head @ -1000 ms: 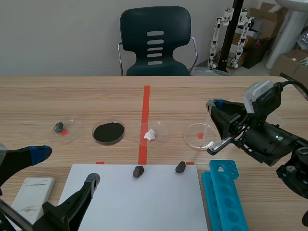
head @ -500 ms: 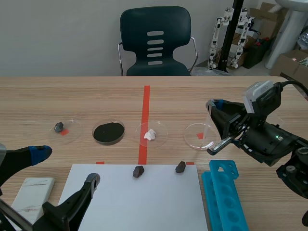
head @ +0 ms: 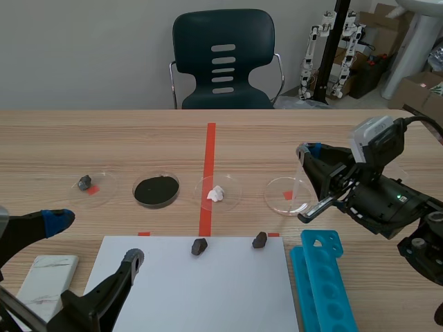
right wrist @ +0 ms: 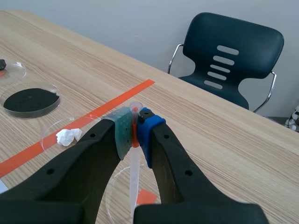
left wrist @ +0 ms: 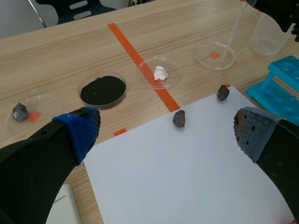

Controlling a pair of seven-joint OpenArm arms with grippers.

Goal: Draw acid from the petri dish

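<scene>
A clear petri dish (head: 285,196) sits over an orange mark right of the tape line. My right gripper (head: 307,153) hovers well above its right rim, shut on a thin clear pipette (head: 302,181) that points down into the dish. The right wrist view has the pipette (right wrist: 134,164) pinched between the green and blue pads, with the dish (right wrist: 115,189) below. In the left wrist view the same dish (left wrist: 215,55) and pipette (left wrist: 234,31) lie far ahead. My left gripper (head: 93,241) is open and holds nothing, well above the table by the left side of the white sheet (head: 194,287).
Left of the clear dish stand dishes with a white lump (head: 217,193), black powder (head: 156,189) and a grey stone (head: 85,182). Two dark stones (head: 199,246) (head: 259,240) lie on the sheet's far edge. A blue tube rack (head: 325,280) is under the right arm, a white slab (head: 46,277) at the near left.
</scene>
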